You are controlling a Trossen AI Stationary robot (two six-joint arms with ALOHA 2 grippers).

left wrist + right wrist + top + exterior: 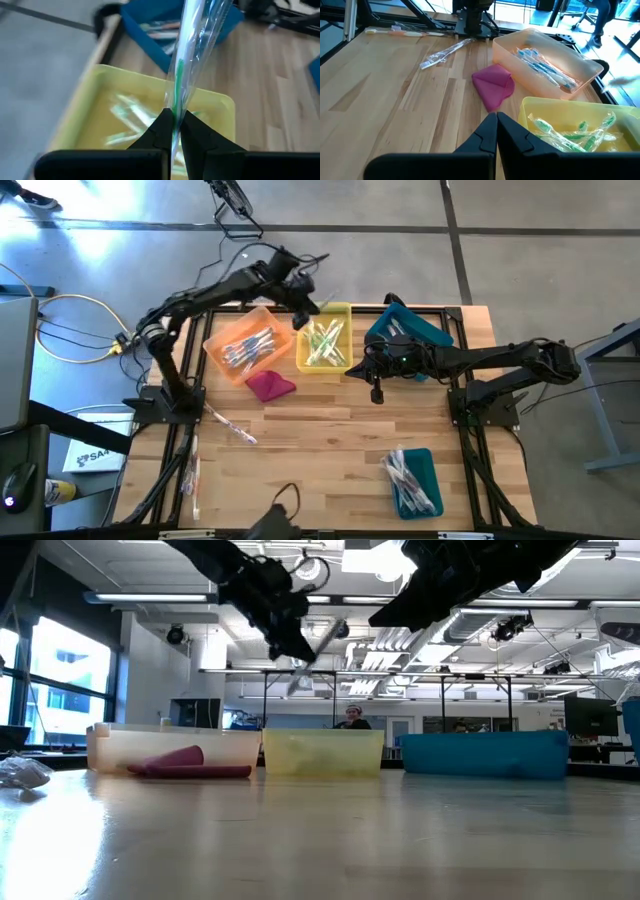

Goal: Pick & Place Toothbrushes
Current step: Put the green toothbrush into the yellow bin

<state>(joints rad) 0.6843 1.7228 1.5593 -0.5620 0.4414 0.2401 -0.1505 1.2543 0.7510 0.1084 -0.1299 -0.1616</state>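
A: Let us go from left to right over the wooden counter (330,440). What lies at nine o'clock?

B: A few wrapped toothbrushes (232,426) lie loose near the base of the left arm. Next come the orange plastic bin (243,345) with blue and white brushes, and the magenta cloth lump (270,386) just beside it, at its five o'clock.

A: And the left tool (173,131)?

B: It hangs above the yellow plastic bin (324,340), near the bin's ten o'clock corner. Its fingers are almost fully closed, and they pinch a green toothbrush in a clear wrapper (192,55). The wrapper sticks out forward from between the fingertips, over the bin, which already has green brushes inside.

A: So which step is this?

B: I judge it is the placing step: the brush is carried and sits over the bin of its colour. The next move should need only to go a little lower and open the fingers, so the light wrapper falls inside and does not catch the rim.

A: And further to the right?

B: The right tool (377,392) waits with closed fingers, holding nothing, just at three o'clock of the yellow bin. Behind it stands a teal plastic bin (406,330), and another teal bin (412,480) with brushes lies at five o'clock.
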